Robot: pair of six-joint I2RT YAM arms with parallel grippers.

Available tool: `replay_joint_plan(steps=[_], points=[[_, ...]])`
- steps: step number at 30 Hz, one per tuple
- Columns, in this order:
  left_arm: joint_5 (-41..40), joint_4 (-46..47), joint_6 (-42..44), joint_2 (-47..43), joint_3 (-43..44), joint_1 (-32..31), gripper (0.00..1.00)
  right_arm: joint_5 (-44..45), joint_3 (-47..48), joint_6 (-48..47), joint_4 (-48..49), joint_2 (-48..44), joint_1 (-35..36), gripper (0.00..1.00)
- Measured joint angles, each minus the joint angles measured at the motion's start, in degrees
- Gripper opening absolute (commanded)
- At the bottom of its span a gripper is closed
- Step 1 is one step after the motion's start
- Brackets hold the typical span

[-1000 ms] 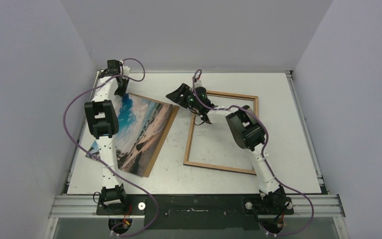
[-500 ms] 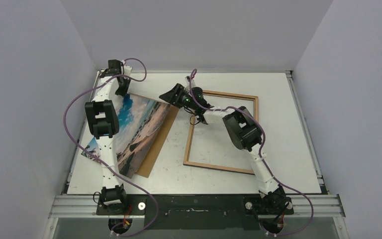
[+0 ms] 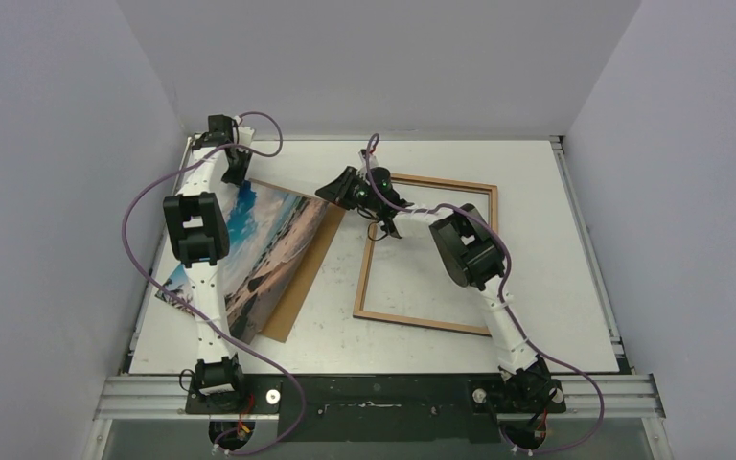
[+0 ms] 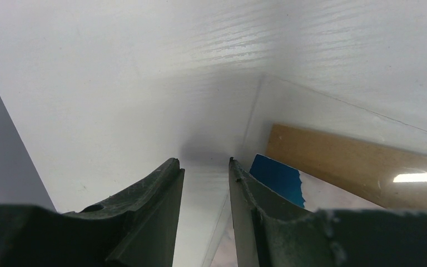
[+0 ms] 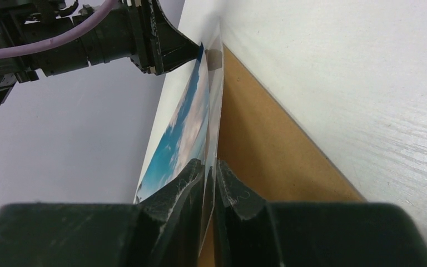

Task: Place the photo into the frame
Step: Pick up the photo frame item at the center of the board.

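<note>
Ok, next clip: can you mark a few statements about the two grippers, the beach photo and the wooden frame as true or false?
1. The right gripper is shut on an edge of the thin beach photo print. True.
2. The thin-edged rectangular wooden frame lies on the white table with its light wood side up. True.
3. The beach photo print sits inside the wooden frame. False: the frame is empty, and the photo is to its left, over the flat brown backing board.
4. The left gripper has the photo clamped between its fingers. False: its fingers are apart with only table between them, and the photo's blue corner is beside one finger.
</note>
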Motion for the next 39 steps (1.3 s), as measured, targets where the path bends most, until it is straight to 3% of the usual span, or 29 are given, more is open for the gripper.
replay_joint_plan(steps=[6, 16, 23, 39], points=[[0.42, 0.15, -0.04, -0.28, -0.46, 0.04, 0.35, -0.22, 0.15, 0.24, -0.83, -0.02, -0.55, 0.08], [3.48, -1.66, -0.42, -1.38, -1.6, 0.39, 0.37, -0.46, 0.13, -2.82, -6.78, -2.36, -3.67, 0.1], [6.64, -5.84, -0.7, -2.8, -2.75, 1.38, 0.46, -0.44, 0.02, -5.95, -8.85, -8.63, -4.98, 0.09], [12.68, -9.27, 0.83, -19.08, -21.84, 3.82, 0.48, 2.64, 1.9, -17.11, -21.99, -16.68, -4.79, 0.06]])
